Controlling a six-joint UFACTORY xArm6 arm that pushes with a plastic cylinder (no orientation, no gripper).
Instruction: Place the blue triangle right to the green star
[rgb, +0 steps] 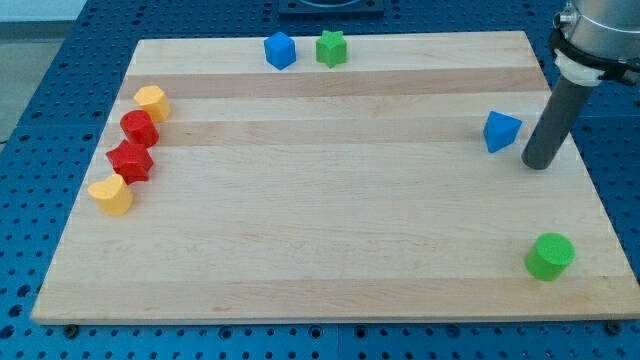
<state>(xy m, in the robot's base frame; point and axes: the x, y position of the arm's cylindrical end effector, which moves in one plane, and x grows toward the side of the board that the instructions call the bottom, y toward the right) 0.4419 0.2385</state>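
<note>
The blue triangle (501, 131) lies near the board's right edge, a little above mid-height. The green star (331, 48) sits at the view's top, near the middle of the board's top edge. My tip (537, 164) rests on the board just right of the blue triangle and slightly below it, a small gap apart. The rod rises up and to the right out of view.
A blue cube (280, 50) sits just left of the green star. A green cylinder (550, 256) stands at the lower right. At the left, a yellow block (151, 101), a red block (139, 128), a red star (130, 161) and a yellow heart (111, 195) form a slanted column. The wooden board (330, 200) lies on a blue pegboard table.
</note>
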